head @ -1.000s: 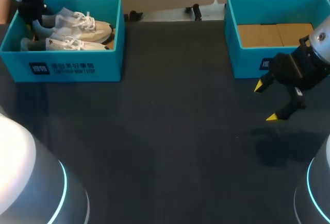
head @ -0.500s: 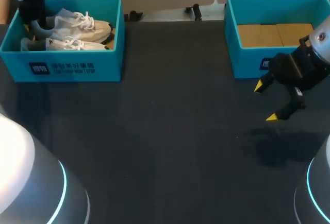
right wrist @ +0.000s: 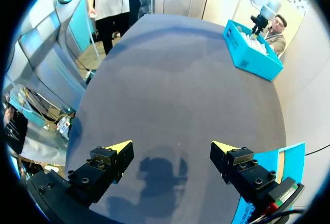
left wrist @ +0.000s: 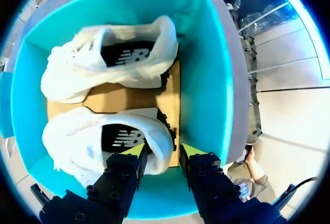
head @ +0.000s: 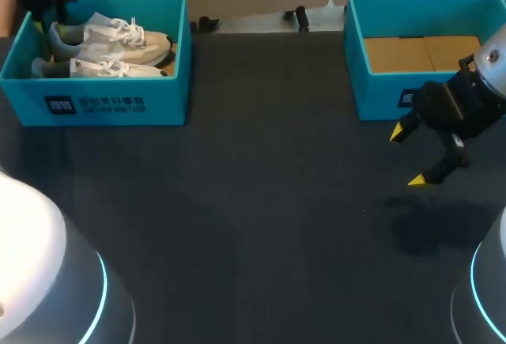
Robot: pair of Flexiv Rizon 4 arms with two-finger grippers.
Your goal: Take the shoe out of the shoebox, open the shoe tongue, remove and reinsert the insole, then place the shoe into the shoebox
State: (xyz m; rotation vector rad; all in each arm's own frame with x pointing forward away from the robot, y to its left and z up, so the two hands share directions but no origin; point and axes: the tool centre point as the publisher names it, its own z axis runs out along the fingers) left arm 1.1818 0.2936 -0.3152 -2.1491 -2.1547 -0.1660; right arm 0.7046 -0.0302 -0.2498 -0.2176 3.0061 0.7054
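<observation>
Inside the teal shoebox, two white shoes, black insoles; left fingers, right fingers both spread.

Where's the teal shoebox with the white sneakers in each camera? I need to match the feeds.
Head view: the teal rectangular shoebox sits at the table's far left corner.
Left wrist view: it fills the picture, directly below the left gripper.
Right wrist view: it is small, far ahead of the right gripper across the dark table.
Shared landmark: the pair of white sneakers inside it, only a pale speck in the right wrist view.
</observation>
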